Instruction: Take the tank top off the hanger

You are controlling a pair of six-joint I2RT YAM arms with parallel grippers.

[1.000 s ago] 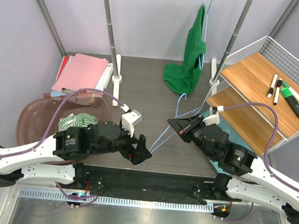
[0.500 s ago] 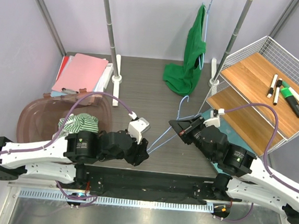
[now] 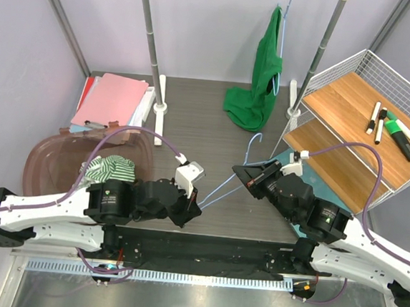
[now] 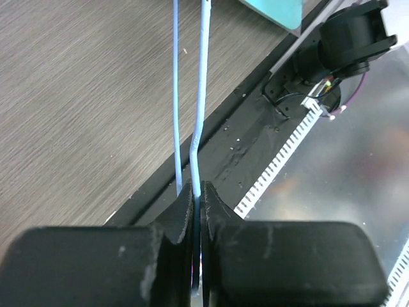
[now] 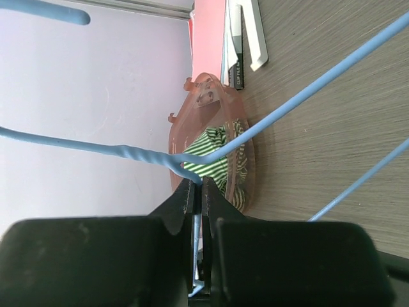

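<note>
Robot lab cell, plain lilac walls (image 3: 201,31), garment rail (image 3: 151,41)

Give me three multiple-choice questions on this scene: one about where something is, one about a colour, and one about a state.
1. Where does the striped cloth lie?
A. on the wooden shelf
B. in the brown bin
C. over the rail

2. What colour is the wire hanger held between the arms?
A. red
B. black
C. light blue

3. How is the left end effector set?
A. shut on the hanger wire
B. wide open
C. gripping a marker

Answers:
1. B, the top view shows the cloth inside the bin at the left.
2. C, the wire is pale blue in every view.
3. A, the left wrist view shows its fingers pinching the wire.
</note>
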